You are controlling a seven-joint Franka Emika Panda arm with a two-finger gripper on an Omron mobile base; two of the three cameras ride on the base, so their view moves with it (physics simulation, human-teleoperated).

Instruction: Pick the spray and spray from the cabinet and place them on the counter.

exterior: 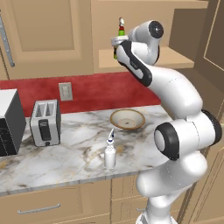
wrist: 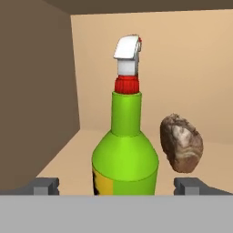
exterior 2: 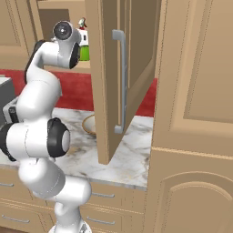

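The green spray, with a yellow label and a red-white trigger top, stands upright on the shelf inside the open cabinet; it also peeks out past the hand in the base views. My gripper is open right in front of it, one fingertip to each side of the bottle's body with a gap between them and the bottle. The white spray stands upright on the marble counter near its front edge, away from the gripper.
A brown roundish lump sits on the shelf just right of the green bottle. The cabinet door hangs open over the counter to the arm's right. A bowl, a toaster and a dark-fronted appliance stand on the counter.
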